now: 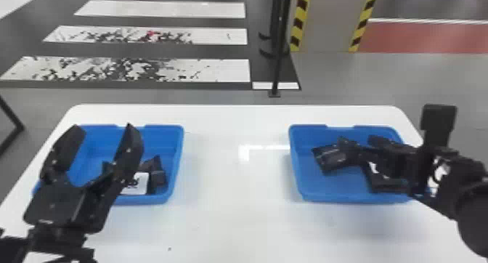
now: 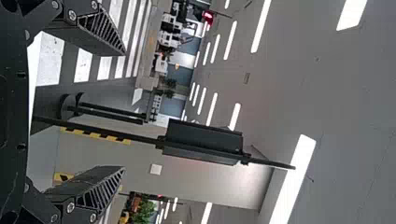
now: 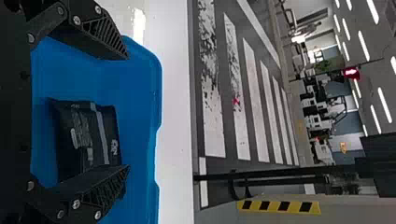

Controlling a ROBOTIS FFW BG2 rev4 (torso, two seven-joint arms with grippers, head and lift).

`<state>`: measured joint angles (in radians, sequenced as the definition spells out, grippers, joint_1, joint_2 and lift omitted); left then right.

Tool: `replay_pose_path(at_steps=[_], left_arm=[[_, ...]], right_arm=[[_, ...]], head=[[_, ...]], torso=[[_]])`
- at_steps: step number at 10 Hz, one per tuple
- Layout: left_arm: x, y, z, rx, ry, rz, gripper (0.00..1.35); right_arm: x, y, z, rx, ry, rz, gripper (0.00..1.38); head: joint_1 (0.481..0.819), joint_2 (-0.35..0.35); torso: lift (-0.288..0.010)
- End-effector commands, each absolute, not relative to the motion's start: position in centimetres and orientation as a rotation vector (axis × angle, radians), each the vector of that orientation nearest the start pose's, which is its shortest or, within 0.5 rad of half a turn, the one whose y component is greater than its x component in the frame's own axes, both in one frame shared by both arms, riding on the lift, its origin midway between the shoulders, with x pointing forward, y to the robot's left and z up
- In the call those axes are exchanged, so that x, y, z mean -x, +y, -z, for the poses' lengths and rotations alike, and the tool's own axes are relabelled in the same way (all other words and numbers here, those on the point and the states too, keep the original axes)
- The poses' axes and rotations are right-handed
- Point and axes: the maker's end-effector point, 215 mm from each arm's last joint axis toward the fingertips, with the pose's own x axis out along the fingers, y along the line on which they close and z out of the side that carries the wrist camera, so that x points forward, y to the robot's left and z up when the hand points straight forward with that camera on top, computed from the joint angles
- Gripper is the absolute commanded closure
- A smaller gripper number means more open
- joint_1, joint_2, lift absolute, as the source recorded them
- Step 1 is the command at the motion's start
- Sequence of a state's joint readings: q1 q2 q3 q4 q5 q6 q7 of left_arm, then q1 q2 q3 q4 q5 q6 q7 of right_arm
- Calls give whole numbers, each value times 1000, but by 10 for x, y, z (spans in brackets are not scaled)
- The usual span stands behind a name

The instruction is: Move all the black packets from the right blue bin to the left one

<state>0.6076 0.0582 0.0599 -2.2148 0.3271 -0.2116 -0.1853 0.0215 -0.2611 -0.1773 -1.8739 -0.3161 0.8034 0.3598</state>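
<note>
White desk (image 1: 236, 222) carrying two blue bins: left bin (image 1: 176, 146) by left edge, right bin (image 1: 337, 191) by right. Right gripper (image 3: 127, 112) hovering wide, empty, over black packet (image 3: 100, 135); left gripper (image 2: 124, 111) gaping, empty. Grasp likely pending; needing descent, squeeze. One packet showing clearly right; left count uncertain.

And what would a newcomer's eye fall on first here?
Probably the bright blue left bin and right bin, apart on the white table. Next, the left end effector, open in front of the left bin, and the right end effector, a black packet showing between its open fingers.
</note>
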Motion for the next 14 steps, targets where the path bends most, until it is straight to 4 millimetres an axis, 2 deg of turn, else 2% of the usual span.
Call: replay_pose_path(at_steps=[1,4,6,10,14], left_arm=[[-407,236,222,217,-262,148,174],[-408,234,223,219,-255,154,174],[-409,231,226,219,-247,158,176],[-409,231,224,218,-251,157,176],[-408,233,224,218,-252,154,176]], right_arm=[[-534,-303,381,-108,492,-211,217],[-552,-327,399,-109,519,-139,222],[-573,-331,408,-123,512,-133,222],[-594,-307,428,-120,551,-167,219],[-594,-292,453,-86,628,-191,214]], head=[[695,-48],[695,-94],[695,-108],[695,-101],[695,-74]], torso=[[-140],[-140],[-140],[-140],[-140]])
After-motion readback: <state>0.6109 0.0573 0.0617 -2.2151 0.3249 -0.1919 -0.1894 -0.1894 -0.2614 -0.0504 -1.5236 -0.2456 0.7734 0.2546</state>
